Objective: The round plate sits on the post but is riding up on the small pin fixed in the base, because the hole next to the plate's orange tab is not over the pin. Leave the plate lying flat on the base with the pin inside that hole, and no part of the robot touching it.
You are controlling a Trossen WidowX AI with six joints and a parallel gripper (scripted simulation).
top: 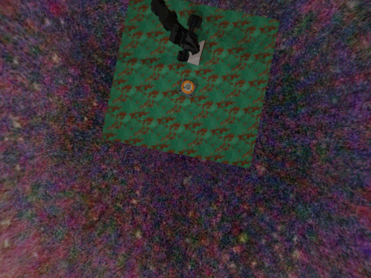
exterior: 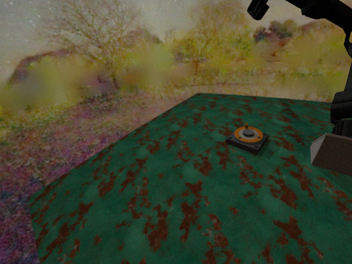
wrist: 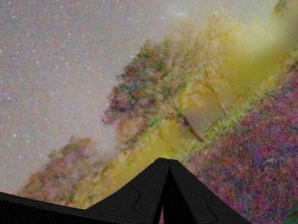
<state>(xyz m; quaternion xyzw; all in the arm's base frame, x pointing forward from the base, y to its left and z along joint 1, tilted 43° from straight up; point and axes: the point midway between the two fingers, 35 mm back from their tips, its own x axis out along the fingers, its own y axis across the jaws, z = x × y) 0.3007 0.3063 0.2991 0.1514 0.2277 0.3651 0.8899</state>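
In the top view, the round orange plate [top: 187, 86] is seen seated over the grey central post [top: 187, 87] on the dark square base [top: 193, 92], near the middle of the green, rust-blotched table top [top: 153, 112]. The black jointed robot arm [top: 170, 20] is positioned above the far part of the table, over a pale grey wedge-shaped block [top: 197, 55], well apart from the plate. In the exterior view, the plate [exterior: 241, 133] is shown on the base [exterior: 246, 143] with the post [exterior: 248, 132] rising through its centre, and a small orange tab [exterior: 246, 125] is seen standing up at its far edge; the pin and hole cannot be made out. The arm [exterior: 323, 10] is raised high at the upper right, clear of the plate, and the block [exterior: 331, 153] is located at the right edge. In the wrist view, the black parallel-jaw gripper [wrist: 164, 212] is shown with its fingers brought together on nothing, pointed towards blurred scenery.
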